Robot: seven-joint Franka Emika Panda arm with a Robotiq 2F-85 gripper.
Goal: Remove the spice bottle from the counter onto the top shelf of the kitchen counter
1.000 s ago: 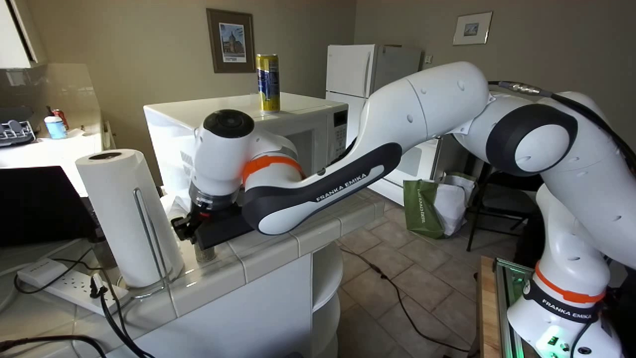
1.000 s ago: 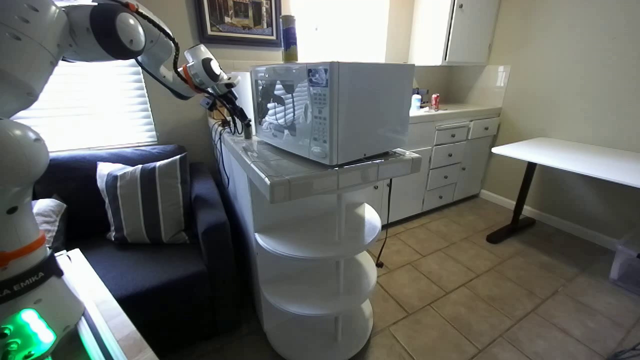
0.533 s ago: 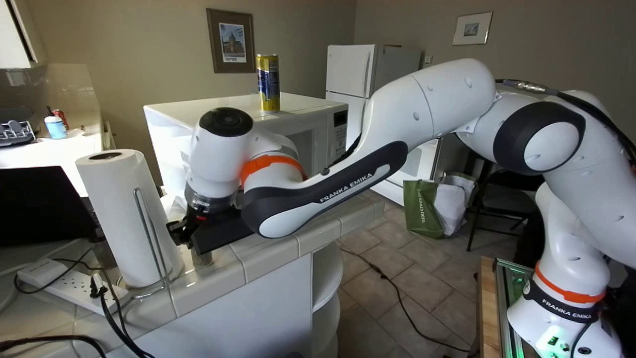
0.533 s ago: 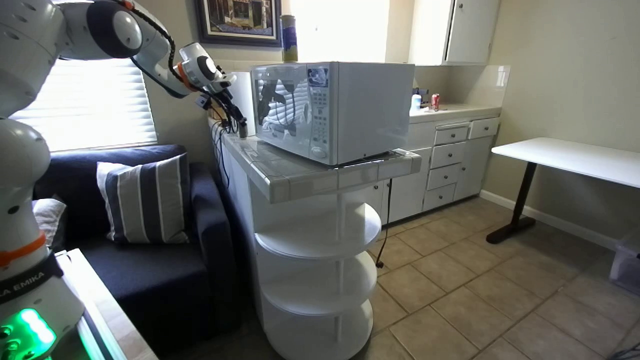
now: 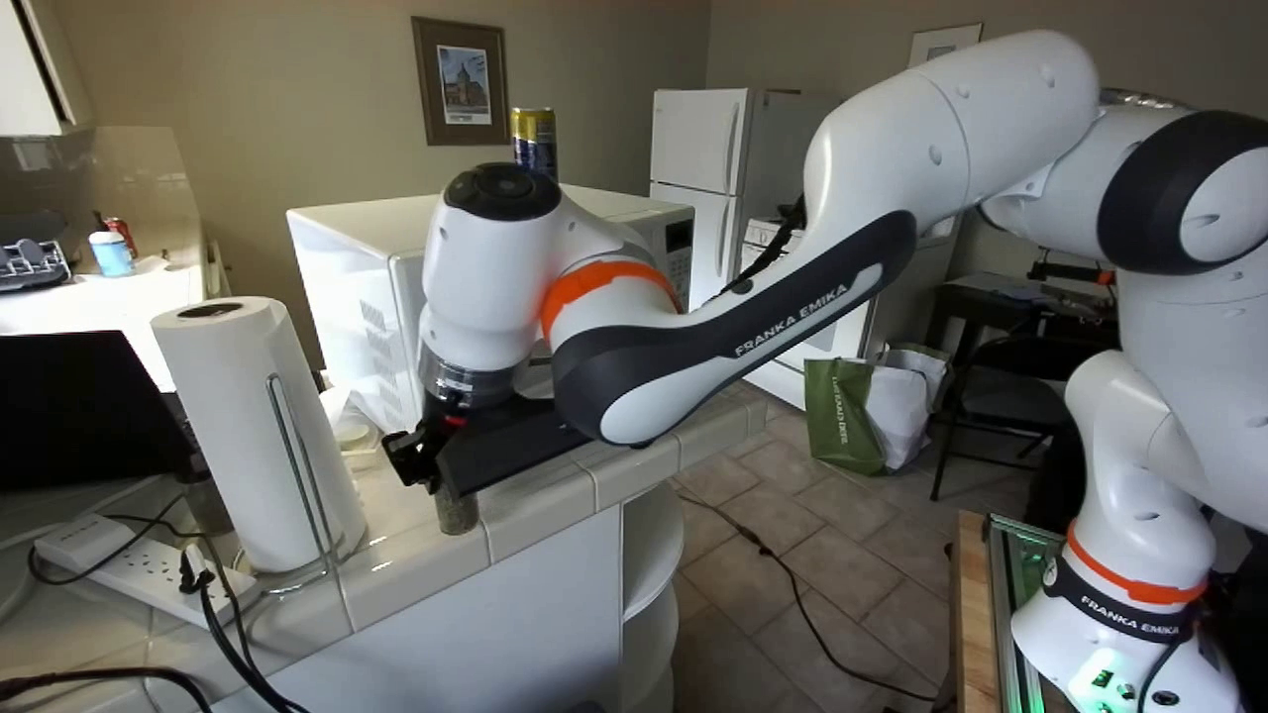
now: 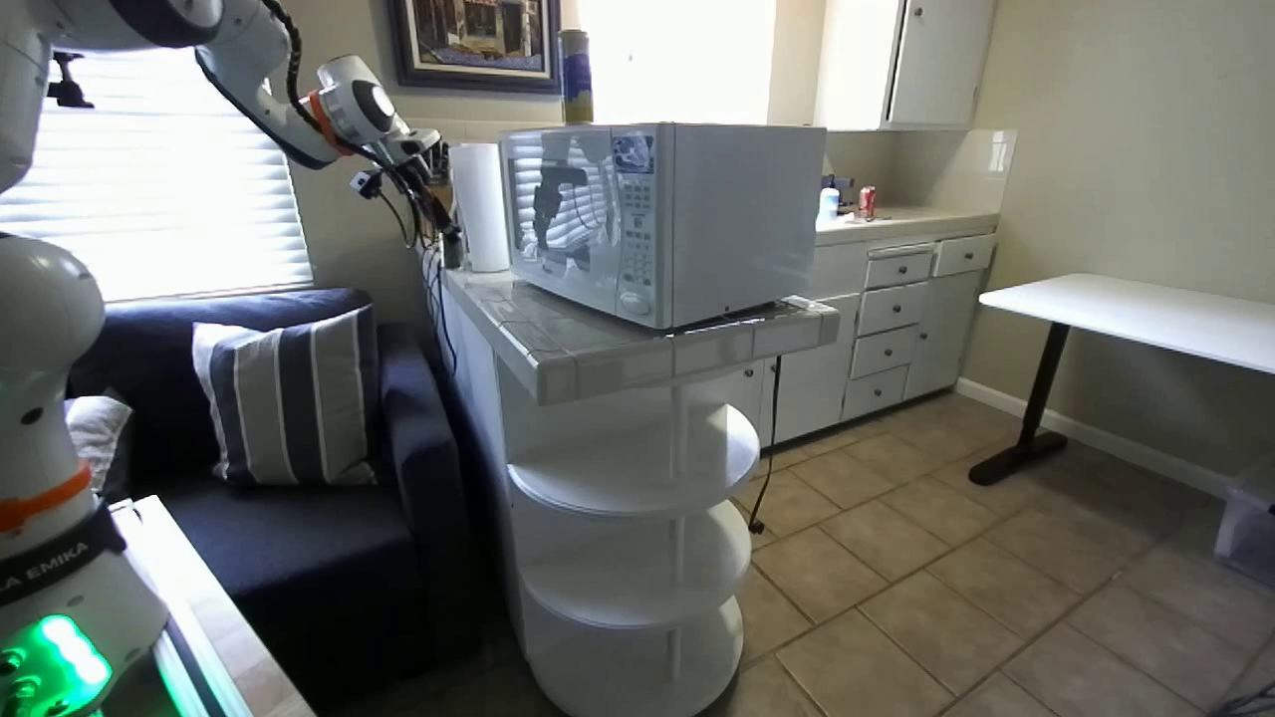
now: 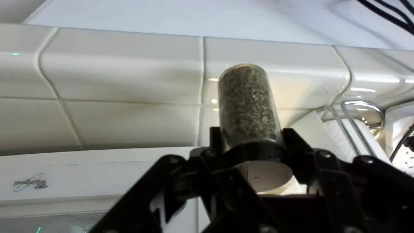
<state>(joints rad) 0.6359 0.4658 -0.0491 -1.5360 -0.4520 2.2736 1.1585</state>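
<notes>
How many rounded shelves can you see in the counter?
3, stacked in the end of the counter: the top shelf, middle shelf and bottom shelf. None looks hidden.

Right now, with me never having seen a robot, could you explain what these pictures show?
The big white jointed machine is a robot arm. Two pictures come from cameras standing outside it; the close-up comes from a camera on its wrist. There, its black gripper, a sort of two-fingered hand, holds a small spice bottle near the cap. On the tiled counter are a white microwave, a paper towel roll and a power strip. The bottle should end up on the top shelf, built into the counter's end.
</notes>
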